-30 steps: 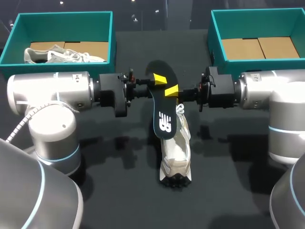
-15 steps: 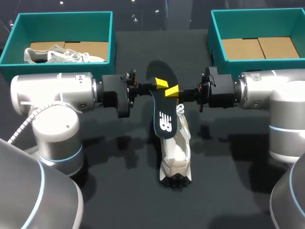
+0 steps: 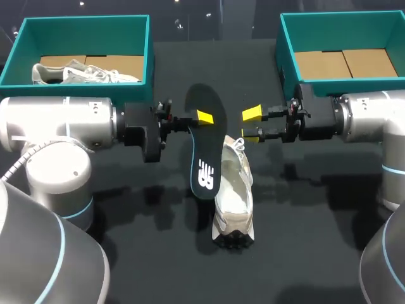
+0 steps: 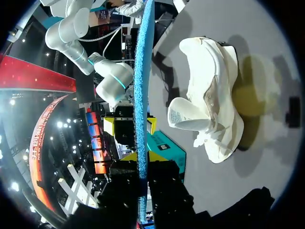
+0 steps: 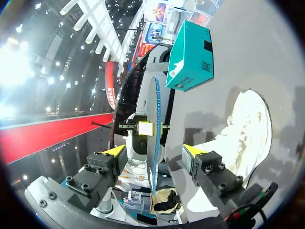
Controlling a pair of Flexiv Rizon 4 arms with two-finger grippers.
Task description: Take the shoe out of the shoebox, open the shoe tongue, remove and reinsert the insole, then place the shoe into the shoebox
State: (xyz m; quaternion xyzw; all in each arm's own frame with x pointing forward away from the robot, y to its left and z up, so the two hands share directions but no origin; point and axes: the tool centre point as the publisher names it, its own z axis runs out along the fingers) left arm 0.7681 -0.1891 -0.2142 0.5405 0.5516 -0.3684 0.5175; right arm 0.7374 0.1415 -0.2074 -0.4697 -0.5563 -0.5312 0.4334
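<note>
Right claw just let go and backed off, now spread, so left claw alone pinches the insole, shifted left over the shoe lying on the counter; handover done, reinsertion likely next.

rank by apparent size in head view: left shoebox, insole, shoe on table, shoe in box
1. left shoebox
2. insole and shoe on table: alike, and the insole is held nearer the camera, so unranked
3. shoe in box
</note>
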